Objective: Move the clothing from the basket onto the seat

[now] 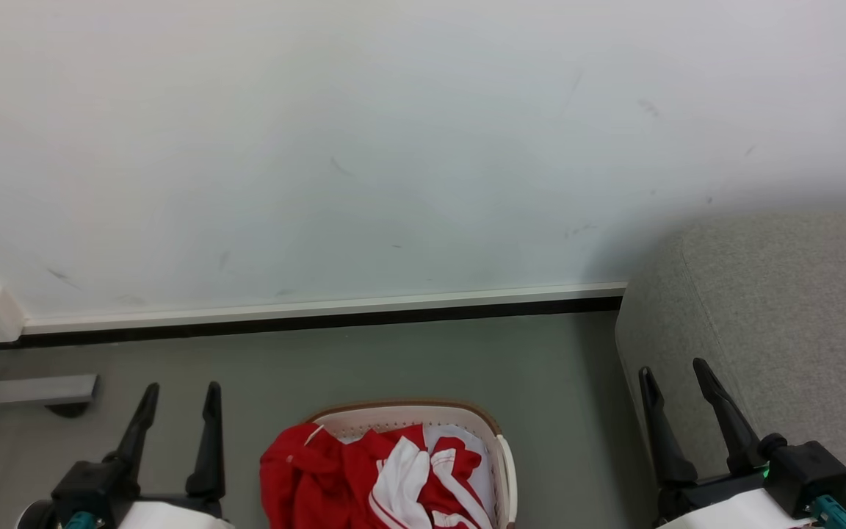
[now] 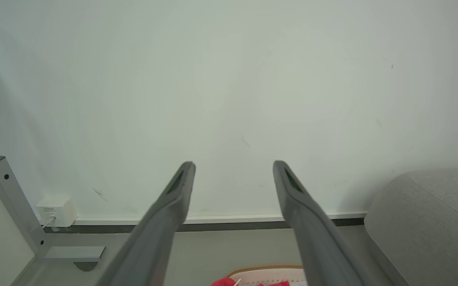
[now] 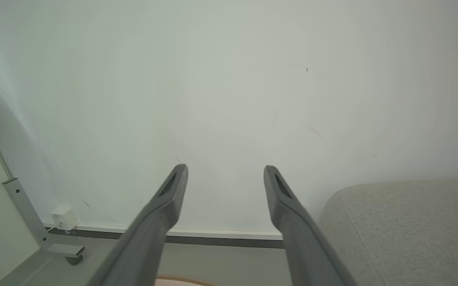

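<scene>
L gripper (image 1: 182, 386): both long dark fingers spread wide, nothing between them; hangs low-left in head view, tips pointing at wall (image 1: 393, 147).
R gripper (image 1: 672, 366): same, jaws wide apart, empty; low-right, fingers overlapping the seat's near edge in head view.
Clothing: soft red sports garments w/ white panels + stripe trim (image 1: 364, 477), crumpled heap inside oval cream-white perforated plastic basket w/ brown rim (image 1: 408, 405); red fold covers the basket's left rim.
Basket pos.: on grey floor (image 1: 393, 360), between the two grippers, below and behind their tips; near part cut by frame edge.
Seat: large grey fabric-upholstered sofa, rounded corner (image 1: 775, 330), just right of basket, apart from it.
Key relation: heap lies down and inward from both grippers; L nearer the heap, R nearer the seat.
Long axis, basket: seems to run near–far from robot; not sure, only far end in view.
Long axis, clothing: none clear, bunched; white sleeve strips slant down toward basket's right side.
Judgement: nothing moved yet; next reach prob. needs L arm to drop + turn inward.
</scene>
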Tool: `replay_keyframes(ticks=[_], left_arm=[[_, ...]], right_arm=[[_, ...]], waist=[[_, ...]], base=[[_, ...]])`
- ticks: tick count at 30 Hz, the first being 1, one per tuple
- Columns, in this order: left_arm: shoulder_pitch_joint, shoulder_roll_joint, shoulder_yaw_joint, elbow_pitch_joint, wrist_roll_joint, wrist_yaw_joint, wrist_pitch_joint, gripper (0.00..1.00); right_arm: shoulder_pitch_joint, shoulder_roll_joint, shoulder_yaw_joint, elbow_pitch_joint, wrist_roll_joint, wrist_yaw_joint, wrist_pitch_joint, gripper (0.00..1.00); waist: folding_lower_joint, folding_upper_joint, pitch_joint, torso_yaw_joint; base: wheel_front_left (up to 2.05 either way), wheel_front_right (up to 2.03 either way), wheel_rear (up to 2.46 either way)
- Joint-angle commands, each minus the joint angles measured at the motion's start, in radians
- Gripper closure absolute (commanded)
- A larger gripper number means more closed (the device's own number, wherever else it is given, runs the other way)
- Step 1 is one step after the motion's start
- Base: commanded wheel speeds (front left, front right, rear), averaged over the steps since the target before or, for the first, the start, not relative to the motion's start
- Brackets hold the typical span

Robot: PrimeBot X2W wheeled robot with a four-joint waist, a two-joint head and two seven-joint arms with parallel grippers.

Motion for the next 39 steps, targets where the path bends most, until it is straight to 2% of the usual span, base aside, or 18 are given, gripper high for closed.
replay_keyframes(ticks=[1,13,39], left_arm=[[0.005,0.004,0.001,-0.006,0.027,-0.001,-0.008,0.0],[0.01,0.001,0.005,-0.011,0.113,-0.004,-0.028,0.0],[0.004,-0.009,0.026,-0.008,0.101,-0.02,-0.027,0.0]], right_arm=[[-0.02,-0.008,0.003,-0.006,-0.016,-0.002,-0.008,0.0],[-0.014,-0.008,0.015,-0.011,-0.084,-0.002,-0.029,0.0],[-0.009,-0.008,0.009,-0.02,-0.067,-0.002,-0.026,0.0]], waist=[[0.0,0.0,0.0,0.0],[0.0,0.0,-0.002,-0.007],[0.0,0.0,0.007,-0.016]], base=[[0.0,0.0,0.0],[0.0,0.0,0.0],[0.0,0.0,0.0]])
